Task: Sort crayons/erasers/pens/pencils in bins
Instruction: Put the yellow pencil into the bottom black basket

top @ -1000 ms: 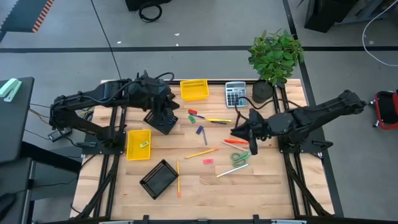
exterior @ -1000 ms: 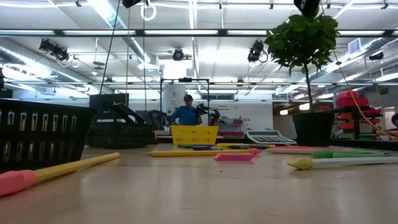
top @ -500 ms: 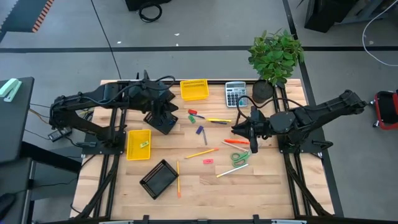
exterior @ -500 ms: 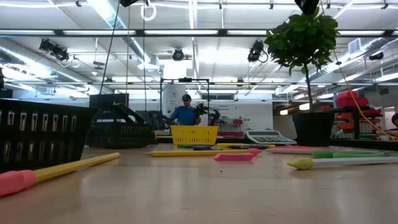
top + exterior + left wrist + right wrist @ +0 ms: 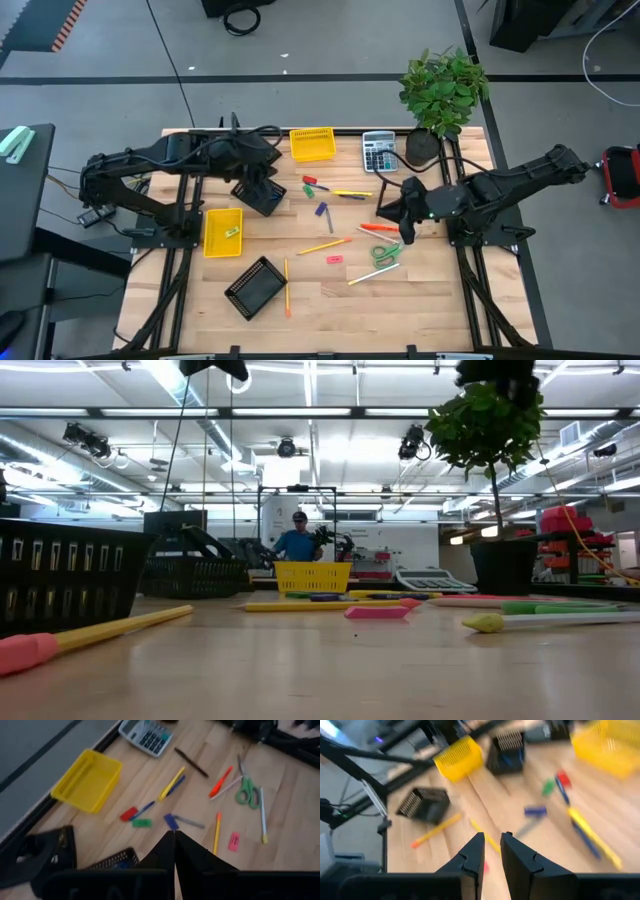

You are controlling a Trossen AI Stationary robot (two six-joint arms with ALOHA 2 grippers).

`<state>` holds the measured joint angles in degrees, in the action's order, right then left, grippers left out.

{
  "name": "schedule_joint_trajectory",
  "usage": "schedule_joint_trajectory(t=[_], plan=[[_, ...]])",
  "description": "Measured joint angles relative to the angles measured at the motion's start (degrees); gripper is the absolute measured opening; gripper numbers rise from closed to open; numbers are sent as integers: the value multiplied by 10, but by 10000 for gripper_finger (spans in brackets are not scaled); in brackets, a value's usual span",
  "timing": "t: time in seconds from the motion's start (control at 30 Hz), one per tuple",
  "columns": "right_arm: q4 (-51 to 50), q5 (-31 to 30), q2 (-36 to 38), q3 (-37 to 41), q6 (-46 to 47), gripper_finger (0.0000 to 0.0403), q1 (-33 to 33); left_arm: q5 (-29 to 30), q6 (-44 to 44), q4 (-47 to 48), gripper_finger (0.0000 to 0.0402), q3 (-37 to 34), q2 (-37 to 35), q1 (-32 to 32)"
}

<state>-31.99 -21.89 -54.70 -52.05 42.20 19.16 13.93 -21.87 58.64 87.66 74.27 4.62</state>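
High view. Light wooden slatted table (image 5: 420,290). Left gripper (image 5: 262,186) hangs over a black wire mesh bin (image 5: 259,196) at ten o'clock from the table's centre, fingers clenched, nothing seen in them. Right gripper (image 5: 405,232) hangs at three o'clock from centre, just above an orange-red pen (image 5: 380,228); fingers a little apart, whether they hold anything cannot be told. Bright yellow plastic bin (image 5: 312,143) at twelve o'clock by the far edge; grey calculator (image 5: 377,151) at its three o'clock. Second yellow bin (image 5: 221,231) at nine o'clock, holding a small green piece. Second black mesh bin (image 5: 253,287) at seven o'clock, tilted. Loose at centre: short purple block eraser, long orange-yellow pencil (image 5: 324,246), pink block eraser (image 5: 334,259), green-handled scissors (image 5: 385,252). Potted green plant (image 5: 443,92) at one o'clock.

Low view. Black mesh bin wall (image 5: 65,572) at nine o'clock; pink-tipped yellow pencil (image 5: 95,633) lying in front; pink eraser (image 5: 376,612) at centre; yellow bin (image 5: 313,576) behind it. A person in blue (image 5: 297,542) stands in the room beyond.

Left wrist view. Own fingers pressed together; yellow bin (image 5: 88,781), calculator (image 5: 146,735), scissors (image 5: 246,791) beyond.

Right wrist view. Own fingers with a narrow gap between them; yellow bin (image 5: 458,756) and two black mesh bins (image 5: 424,804) beyond, blurred.
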Motion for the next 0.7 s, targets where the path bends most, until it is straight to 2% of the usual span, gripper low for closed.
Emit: schedule_joint_trajectory(t=[0.13, 0.23, 0.33, 0.53, 0.7], plan=[[-60, 29, 0, 0, 108, 69, 0, -3, 28, -76, 20, 1, 25, 0], [-64, 46, 0, 0, 159, 69, 1, -51, 65, -133, 30, 1, 63, 0], [-58, 49, 0, 0, 185, 69, 7, -91, 93, -141, 40, 1, 114, 0], [-56, 48, 0, 0, 224, 69, 25, -118, 123, -102, 62, 0, 211, -9], [-56, 46, 0, 0, 228, 69, 28, -146, 125, -136, 81, 0, 269, -17]])
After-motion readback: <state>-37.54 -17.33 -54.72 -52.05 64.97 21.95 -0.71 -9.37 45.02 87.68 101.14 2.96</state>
